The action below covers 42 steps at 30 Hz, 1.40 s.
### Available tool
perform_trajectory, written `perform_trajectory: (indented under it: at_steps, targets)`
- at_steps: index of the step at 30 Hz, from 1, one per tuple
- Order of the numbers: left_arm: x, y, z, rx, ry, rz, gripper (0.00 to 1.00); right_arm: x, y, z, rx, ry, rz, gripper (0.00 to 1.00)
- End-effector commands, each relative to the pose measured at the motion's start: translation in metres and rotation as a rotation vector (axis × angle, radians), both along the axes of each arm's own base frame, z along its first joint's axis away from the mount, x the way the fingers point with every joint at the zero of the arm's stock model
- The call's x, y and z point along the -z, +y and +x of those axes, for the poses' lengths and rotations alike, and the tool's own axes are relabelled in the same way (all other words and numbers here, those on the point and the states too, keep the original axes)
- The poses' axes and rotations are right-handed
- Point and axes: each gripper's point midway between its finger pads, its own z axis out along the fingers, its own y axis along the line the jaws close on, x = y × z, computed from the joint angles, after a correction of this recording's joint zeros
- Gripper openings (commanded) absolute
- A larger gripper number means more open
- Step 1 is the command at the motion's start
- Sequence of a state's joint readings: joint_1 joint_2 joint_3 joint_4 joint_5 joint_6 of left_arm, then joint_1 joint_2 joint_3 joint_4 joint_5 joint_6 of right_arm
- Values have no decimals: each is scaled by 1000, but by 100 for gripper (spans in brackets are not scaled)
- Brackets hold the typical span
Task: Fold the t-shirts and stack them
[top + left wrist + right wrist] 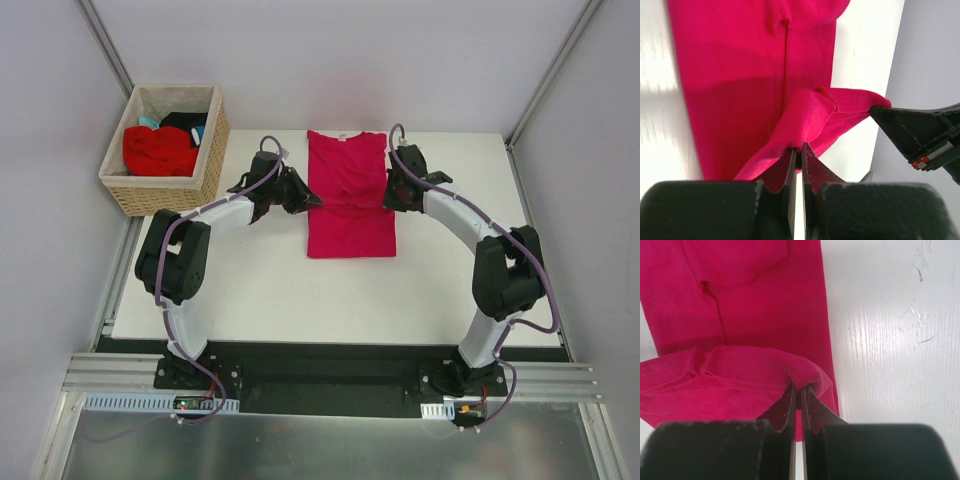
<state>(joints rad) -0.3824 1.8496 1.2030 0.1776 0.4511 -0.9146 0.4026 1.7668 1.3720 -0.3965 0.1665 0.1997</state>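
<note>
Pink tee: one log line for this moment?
pink tee: on table, side edges lifted | left claw: shut on pink tee | right claw: shut on pink tee | basket: red tee inside

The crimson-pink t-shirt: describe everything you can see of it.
The crimson-pink t-shirt is soft plain cloth, lying on the white table as a broad rectangle, collar and small neck label at the far end. About midway, the left gripper and right gripper are each shut on one side edge, holding the cloth up in a wrinkled ridge across it. Nothing else touches it.
</note>
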Motion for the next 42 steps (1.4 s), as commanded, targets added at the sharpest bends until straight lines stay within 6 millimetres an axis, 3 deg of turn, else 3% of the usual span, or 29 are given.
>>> perform_trajectory:
  at_steps: [1, 13, 18, 20, 21, 22, 23, 24, 25, 26, 29, 31, 32, 34, 35, 36, 37, 38, 39, 40, 41, 42]
  targets:
    - [-13, -4, 21, 26, -54, -28, 0, -4, 2, 23, -3, -24, 13, 1]
    - [35, -2, 47, 9, 26, -14, 0, 33, 6, 60, 13, 33, 34, 1]
    - [38, 6, 68, -17, 18, -22, 0, 36, 7, 85, 16, 17, 37, 1]
    - [41, 12, 76, -29, 19, -24, 3, 27, 6, 97, 18, -11, 40, 17]
    - [39, 13, 80, -34, 11, -27, 13, 30, 5, 100, 21, -11, 32, 26]
    - [40, 19, 85, -47, 12, -27, 20, 27, 2, 104, 24, -18, 23, 52]
    - [37, 21, 89, -52, 6, -31, 31, 25, 0, 107, 29, -27, 16, 66]
    - [37, 25, 92, -64, 5, -29, 58, 19, -3, 112, 38, -49, 0, 80]
    - [36, 31, 95, -79, 2, -28, 74, 17, -6, 115, 43, -58, -10, 99]
    - [32, 33, 100, -85, -11, -28, 98, 12, -8, 118, 40, -70, -20, 97]
    - [14, 35, 109, -86, -56, -36, 99, -8, -8, 123, 42, -111, -13, 97]
    - [-6, 31, 109, -66, -91, -60, 99, -17, -2, 116, 26, -123, 7, 97]
    - [-14, 26, 106, -56, -101, -69, 99, -33, 0, 112, 21, -152, 17, 97]
    - [-37, 18, 96, -32, -135, -88, 99, -32, 7, 94, -2, -134, 14, 96]
    - [-36, 16, 86, -18, -122, -89, 99, -49, 8, 84, -7, -162, 23, 97]
    - [-51, 8, 74, -1, -142, -99, 99, -50, 13, 76, -15, -161, 24, 97]
    - [-54, 4, 66, 6, -139, -102, 99, -39, 11, 60, -19, -123, 12, 97]
    - [-45, 1, 51, 17, -112, -92, 99, -38, 11, 50, -19, -112, 14, 97]
    - [-57, -8, 35, 38, -132, -94, 99, -48, 14, 39, -16, -126, 33, 97]
    - [-56, -13, 24, 49, -125, -93, 99, -42, 13, 27, -13, -98, 32, 97]
    - [-40, -14, 8, 57, -85, -78, 99, -37, 8, 11, -7, -79, 30, 96]
    - [-47, -25, -10, 84, -89, -87, 99, -30, 12, 1, -9, -63, 35, 96]
